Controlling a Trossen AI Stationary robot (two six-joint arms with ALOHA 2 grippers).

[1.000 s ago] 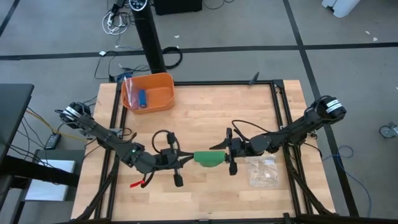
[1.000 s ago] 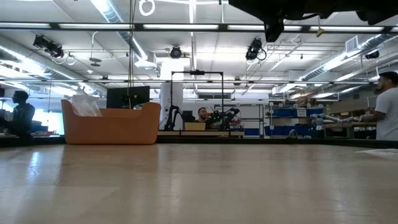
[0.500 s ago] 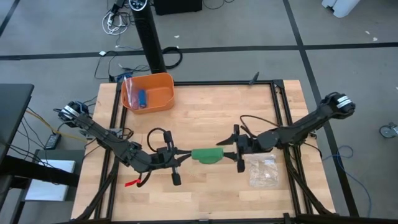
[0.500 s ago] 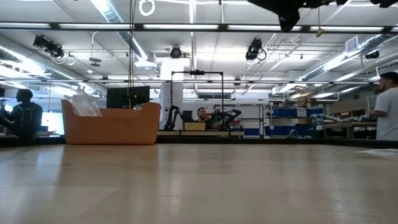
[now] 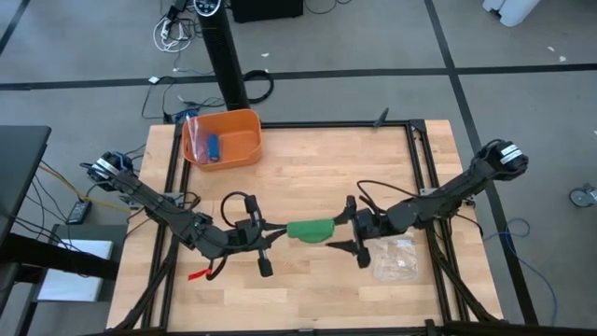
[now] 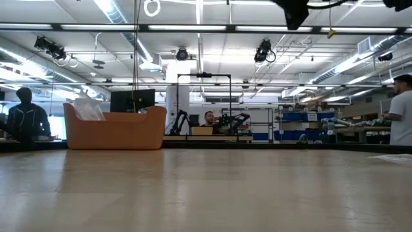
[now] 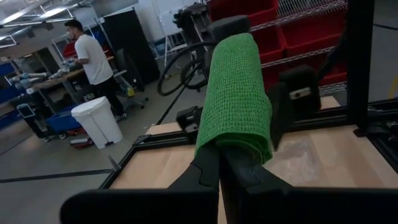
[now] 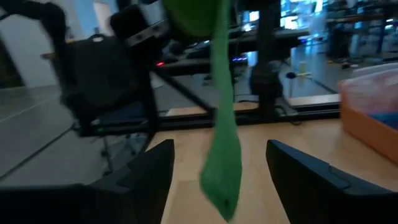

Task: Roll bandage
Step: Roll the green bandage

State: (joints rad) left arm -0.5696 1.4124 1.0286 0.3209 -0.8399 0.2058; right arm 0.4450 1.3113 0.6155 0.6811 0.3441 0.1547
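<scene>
The green bandage (image 5: 310,229) is a partly wound roll held above the middle of the table, off the tip of my left gripper (image 5: 276,232), which is shut on it. In the left wrist view the roll (image 7: 239,93) sticks out beyond the fingers. A loose tail (image 8: 224,155) hangs down from the roll. My right gripper (image 5: 340,231) stands open just to the right of the roll. Its two fingers are on either side of the hanging tail and touch nothing. My left gripper pinches the roll's near end (image 7: 233,148) between its two shut fingers. The fingers lie level, pointing toward the table's right edge, along the roll's length. The roll is lifted clear of the table, and its loose tail hangs slack from its far end.
An orange bin (image 5: 233,140) holding a small blue item stands at the far left. A clear plastic bag (image 5: 394,257) lies on the table under my right arm. A small red object (image 5: 201,275) is attached to my left arm. People are in the room beyond the table.
My right gripper has opened and let go of the bandage's right end. It has drawn back a little toward the table's right and near edges. The bandage stays lifted in my left gripper, with its tail now hanging free.
</scene>
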